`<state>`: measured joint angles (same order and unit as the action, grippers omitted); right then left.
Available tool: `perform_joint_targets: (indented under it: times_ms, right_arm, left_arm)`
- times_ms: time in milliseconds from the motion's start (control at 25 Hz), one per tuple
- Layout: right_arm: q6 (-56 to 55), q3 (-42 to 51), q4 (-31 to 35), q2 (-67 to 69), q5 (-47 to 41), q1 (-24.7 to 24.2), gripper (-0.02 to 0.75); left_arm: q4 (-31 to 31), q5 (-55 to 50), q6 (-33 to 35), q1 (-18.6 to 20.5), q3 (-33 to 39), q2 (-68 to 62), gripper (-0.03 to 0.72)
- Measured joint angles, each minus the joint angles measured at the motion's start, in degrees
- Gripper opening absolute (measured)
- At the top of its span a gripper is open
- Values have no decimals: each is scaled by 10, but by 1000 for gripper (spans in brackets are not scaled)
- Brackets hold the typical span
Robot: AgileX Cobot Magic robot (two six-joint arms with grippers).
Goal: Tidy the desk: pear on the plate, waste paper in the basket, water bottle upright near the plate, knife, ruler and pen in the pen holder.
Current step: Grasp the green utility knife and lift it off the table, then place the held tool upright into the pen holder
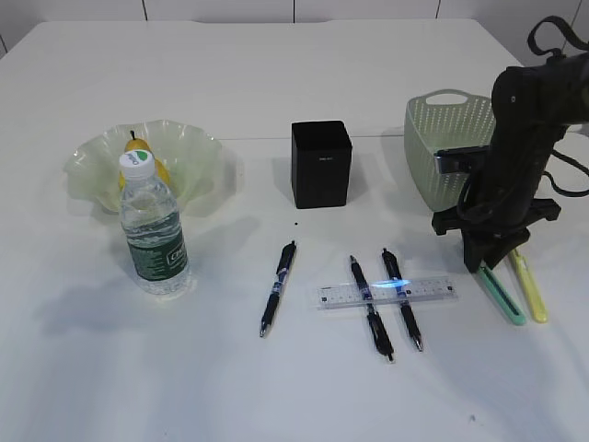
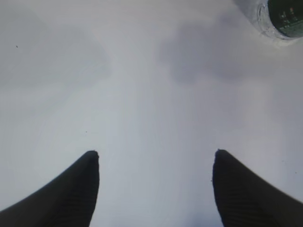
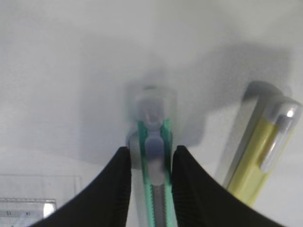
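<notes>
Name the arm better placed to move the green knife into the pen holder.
Right. Its gripper is down at the green knife, fingers on both sides of it. The pen holder stands nearby. The left gripper hangs open over bare desk near the bottle.

A staged robot-laboratory desk: a large plain white surface fills the frame, a black jointed robot arm stands at right, and white panelled wall runs along the top edge.

Pens and ruler crowd pen holder's front.
</notes>
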<state>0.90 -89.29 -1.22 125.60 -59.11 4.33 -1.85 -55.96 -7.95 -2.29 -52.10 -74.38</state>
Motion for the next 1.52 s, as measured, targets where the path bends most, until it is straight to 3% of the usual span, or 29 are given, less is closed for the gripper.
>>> perform_joint_targets:
  times_ms: [360, 840, 1080, 1240, 1520]
  right_arm:
    - [0, -1, -9, 1, 1, 0, 111]
    - [17, -8, 19, -80, -1, 2, 108]
    - [37, 10, 36, -170, 4, 32, 108]
    - [50, 72, 38, -244, 45, 67, 108]
    - [58, 166, 71, -318, 191, 108, 108]
  left_arm:
    - [0, 0, 0, 0, 0, 0, 522]
    - [0, 1, 0, 0, 0, 0, 521]
    - [0, 1, 0, 0, 0, 0, 521]
    - [0, -2, 0, 0, 0, 0, 521]
    - [0, -6, 0, 0, 0, 0, 520]
